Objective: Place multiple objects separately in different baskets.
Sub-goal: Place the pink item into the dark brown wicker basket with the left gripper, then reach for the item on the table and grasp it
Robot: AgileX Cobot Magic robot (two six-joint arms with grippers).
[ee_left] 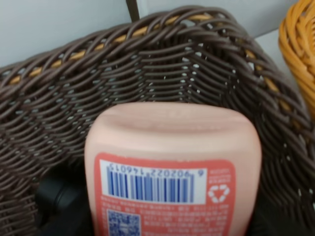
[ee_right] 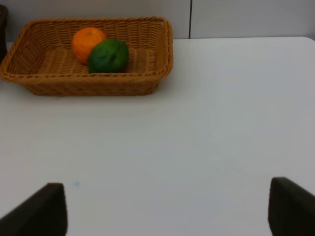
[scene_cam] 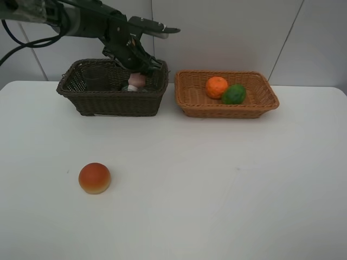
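two woven baskets sit side by side on the white table (scene_cam: pixel 217 184): the left gripper (scene_cam: pixel 142 69) grasps a pink bottle (ee_left: pixel 172 172) inside the dark brown wicker basket (scene_cam: pixel 111 102), beside a black cup (scene_cam: pixel 96 78); the tan basket (scene_cam: pixel 227 111) holds an orange (scene_cam: pixel 216 86) touching a green fruit (scene_cam: pixel 233 94). a red-orange peach-like fruit (scene_cam: pixel 94 177) lies well apart on the table. the right gripper (ee_right: pixel 167 206) hangs with fingers spread, holding nothing.

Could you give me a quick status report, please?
Left gripper over dark basket, holding pink bottle. Right gripper open, idle. Peach on table, nothing in the way.
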